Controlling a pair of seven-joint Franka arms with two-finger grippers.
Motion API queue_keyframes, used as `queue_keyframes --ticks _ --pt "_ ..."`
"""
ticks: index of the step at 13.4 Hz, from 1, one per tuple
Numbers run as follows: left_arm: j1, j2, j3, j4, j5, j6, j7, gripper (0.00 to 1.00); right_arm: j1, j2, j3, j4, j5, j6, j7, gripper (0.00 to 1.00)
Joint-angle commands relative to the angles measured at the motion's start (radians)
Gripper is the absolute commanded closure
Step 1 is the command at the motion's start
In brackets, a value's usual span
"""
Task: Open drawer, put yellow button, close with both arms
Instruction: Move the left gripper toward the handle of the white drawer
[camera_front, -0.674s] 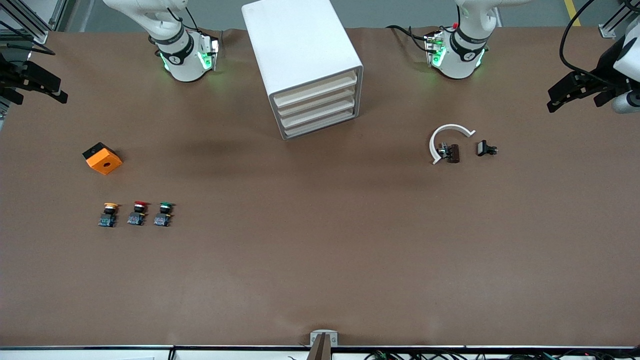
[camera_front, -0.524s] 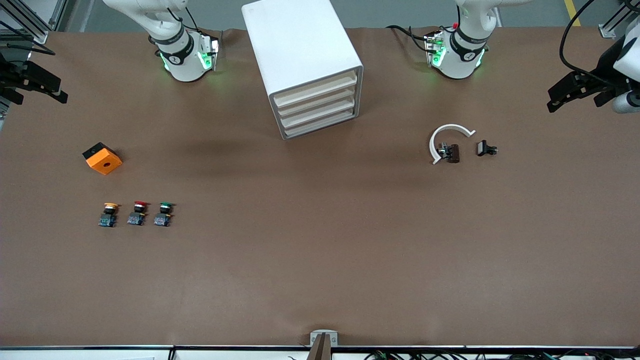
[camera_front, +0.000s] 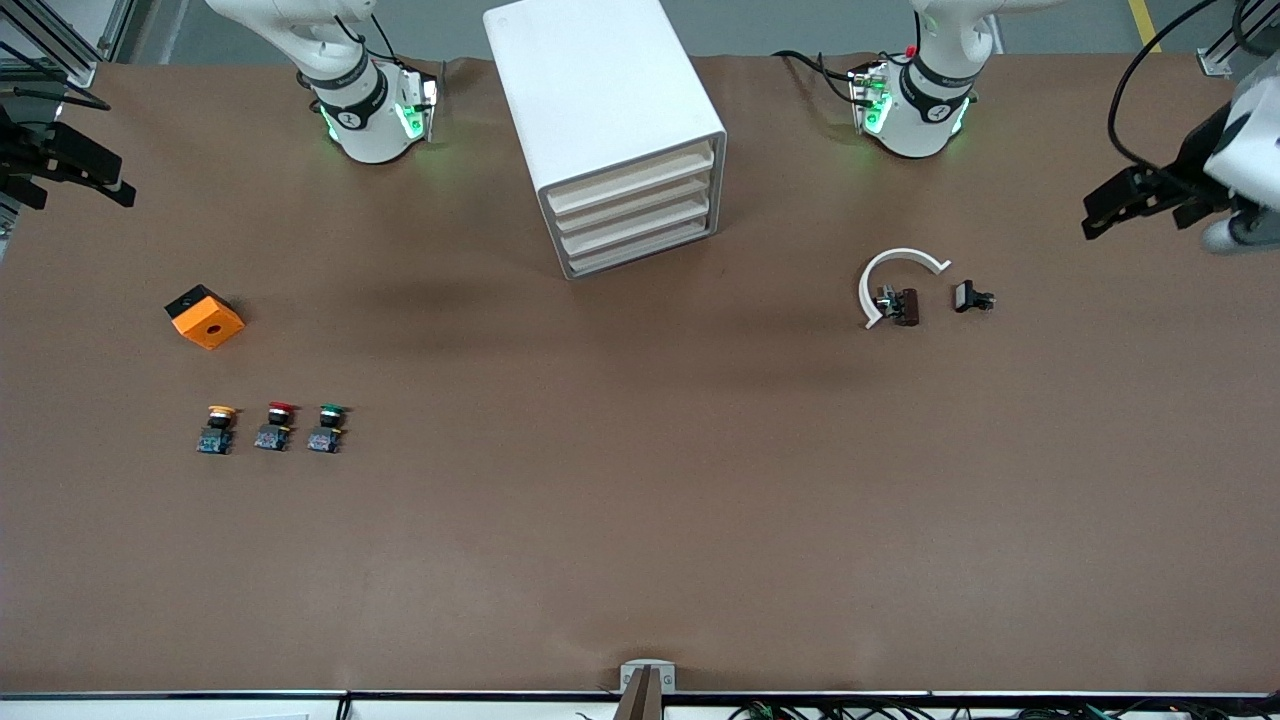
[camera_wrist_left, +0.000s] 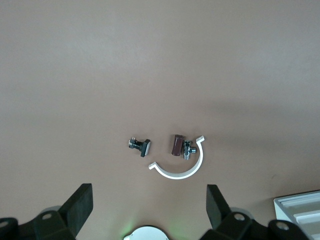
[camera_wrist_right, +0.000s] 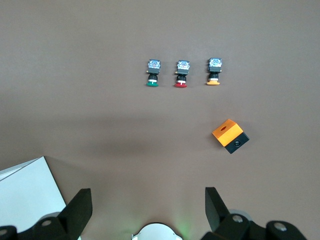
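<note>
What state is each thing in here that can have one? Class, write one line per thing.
Top drawer: shut.
Two lower drawers: shut.
Yellow button: on the table, ungripped.
Left gripper: open, empty, over the left arm's end of the table.
Right gripper: open, empty, over the right arm's end.

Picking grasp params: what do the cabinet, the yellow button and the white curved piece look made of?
Cabinet: likely plastic or painted sheet, smooth matte white shell, cream drawer fronts.
Yellow button: looks like moulded plastic, yellow-orange cap on a black and bluish body.
White curved piece: thin, uniform white, probably plastic.
None is certain from looks alone.
</note>
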Motion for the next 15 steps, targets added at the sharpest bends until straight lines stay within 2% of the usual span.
queue_keyframes --ticks 1,6,10,13,15 --pt "-0.009 0.097 -0.012 0.022 0.004 -0.006 -0.026 0.0 -0.009 -0.015 0.001 -0.003 0.002 0.005 0.01 0.0" --pt "-0.107 0.22 -0.032 0.017 -0.017 -0.003 -0.41 0.0 -0.019 0.02 -0.005 0.011 -0.001 0.005 0.01 0.0" --pt "-0.132 0.329 -0.035 0.017 -0.152 0.002 -0.704 0.0 -0.035 0.151 -0.005 0.037 0.0 0.057 -0.005 0.0" --pt "-0.196 0.427 -0.035 0.029 -0.261 -0.009 -1.074 0.0 -0.056 0.239 -0.007 0.063 -0.004 0.077 -0.007 0.0" --pt "-0.224 0.516 -0.035 0.078 -0.363 -0.009 -1.278 0.0 -0.12 0.268 -0.004 0.062 0.005 0.158 -0.008 0.0"
